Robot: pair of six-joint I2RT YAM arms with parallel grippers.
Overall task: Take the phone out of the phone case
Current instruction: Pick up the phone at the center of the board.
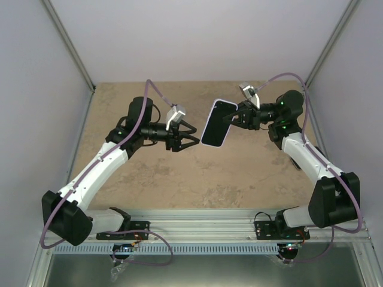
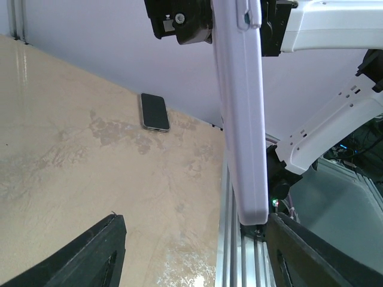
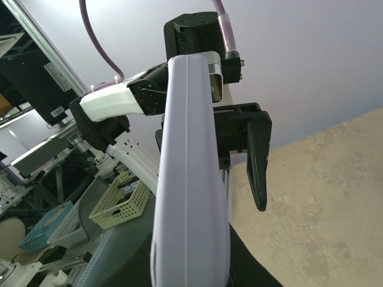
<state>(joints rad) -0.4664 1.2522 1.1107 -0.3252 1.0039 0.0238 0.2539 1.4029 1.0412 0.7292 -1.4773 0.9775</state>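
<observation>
Nearest the right wrist lens, the lavender phone case (image 3: 191, 179) is rising edge-on. In the left wrist view the left end effector (image 2: 194, 218) is hanging spread beside the case's lower end, and a dark handset (image 2: 155, 112) is lying near the tabletop's (image 2: 72, 167) right edge. From above, the right end effector (image 1: 230, 118) is pinching the case aloft over mid-tabletop, long axis running far-to-near, dark face upward; the phone (image 1: 216, 122) is seemingly sitting inside, so the whole removal is waiting.
</observation>
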